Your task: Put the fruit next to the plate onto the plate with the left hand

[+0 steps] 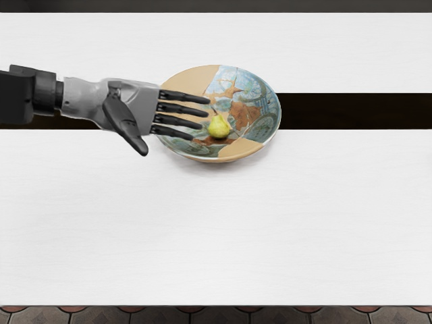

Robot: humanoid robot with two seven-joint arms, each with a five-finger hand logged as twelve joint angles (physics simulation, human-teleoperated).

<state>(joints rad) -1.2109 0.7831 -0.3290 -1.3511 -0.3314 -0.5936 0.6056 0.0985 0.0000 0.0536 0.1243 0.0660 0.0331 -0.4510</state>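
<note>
A small yellow-green fruit (pixel 219 127) lies inside the plate (pixel 260 91), a shallow dish with a tan rim and a blue and orange pattern. My left hand (pixel 169 115) comes in from the left edge and hovers over the plate's left rim. Its fingers (pixel 183 98) are stretched out straight toward the fruit, with the thumb hanging down, and they hold nothing. The fingertips end just left of the fruit, apart from it. The right arm does not show.
The plate sits on a white table (pixel 216 223), across a dark gap (pixel 351 111) that runs between two white surfaces. A tiled floor strip (pixel 216 315) shows along the bottom edge.
</note>
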